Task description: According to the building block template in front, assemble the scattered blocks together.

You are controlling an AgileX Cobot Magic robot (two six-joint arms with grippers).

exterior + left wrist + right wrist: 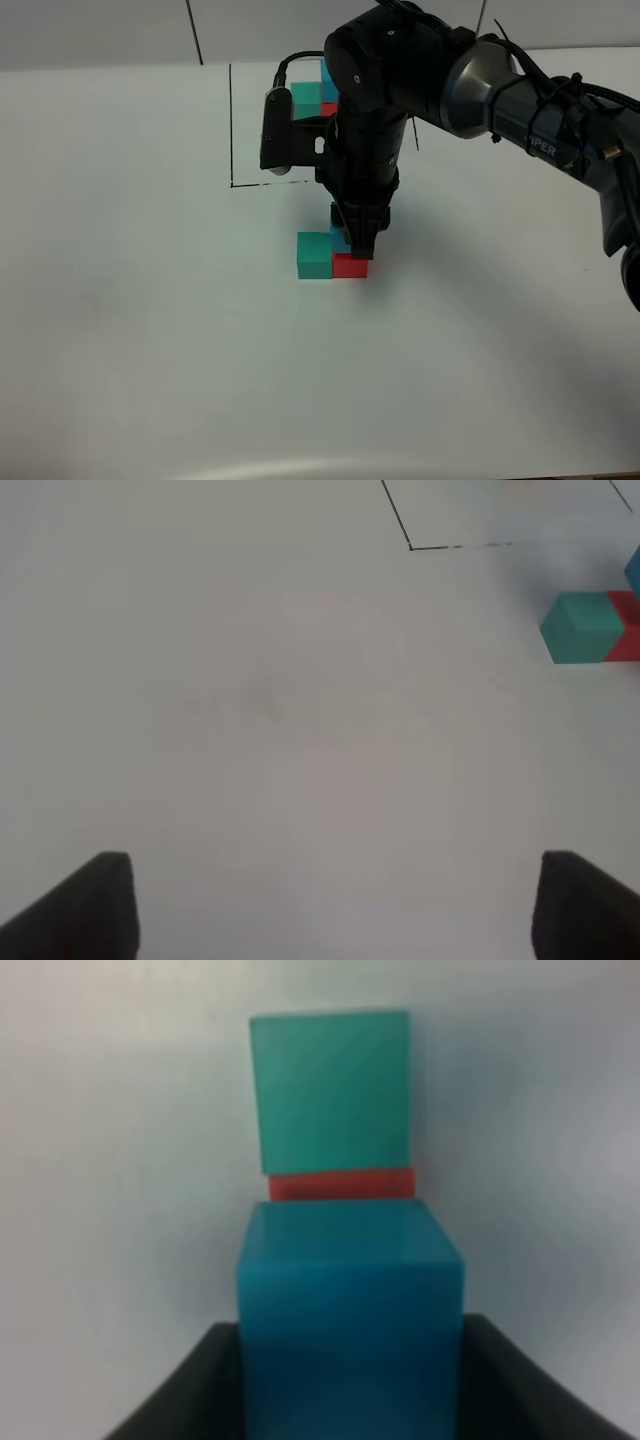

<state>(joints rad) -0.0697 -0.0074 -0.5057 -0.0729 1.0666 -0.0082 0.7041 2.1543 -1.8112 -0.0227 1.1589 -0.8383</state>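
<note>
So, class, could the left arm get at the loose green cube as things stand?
Probably yes: the left gripper is open, only bare table lies between it and the green cube, and the right gripper, shut on the blue cube, stands beyond it.

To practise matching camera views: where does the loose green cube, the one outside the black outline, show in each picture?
Exterior high: green cube near the centre, in front of the outline.
Left wrist: green cube far from the fingers, near the outline's corner.
Right wrist: green cube beyond the blue cube.
Shared landmark: the red cube touching it.
</note>
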